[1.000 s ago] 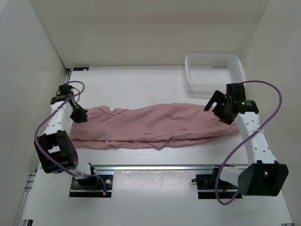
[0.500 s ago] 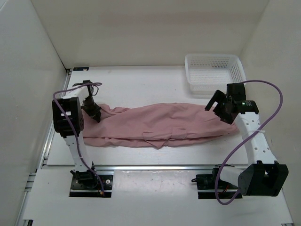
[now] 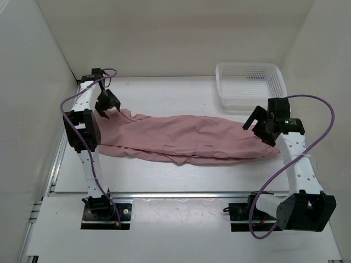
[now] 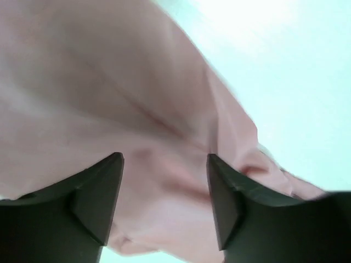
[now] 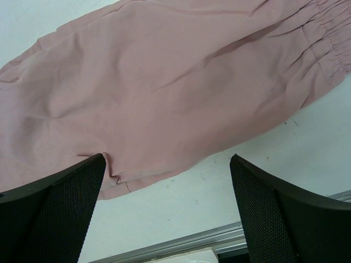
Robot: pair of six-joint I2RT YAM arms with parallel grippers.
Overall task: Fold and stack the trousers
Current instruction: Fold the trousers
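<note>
The trousers (image 3: 186, 139) lie stretched out in one long band across the middle of the desk (image 3: 164, 90), running from the left side of the overhead frame to the right. The gathered waist sits at the right end, seen at the upper right of the right wrist view. Two layered edges show along the band's lower side, so the legs seem to lie one on the other: the lengthwise fold looks done. No crosswise fold is in yet, and the garment is at full length, with a ruffled patch along the lower edge near the middle.

The left pincer (image 3: 107, 103) hovers at the band's upper left corner, where the leg ends rise slightly toward it. Its jaws stand spread, with pink cloth showing between and beyond them but nothing pinched. The right pincer (image 3: 258, 125) hangs over the waist end, spread wide and holding nothing.

Left to do, by my judgement: fold the band end over end into a compact packet, then stack it. The white mesh basket (image 3: 249, 100) stands apart at the upper right.
</note>
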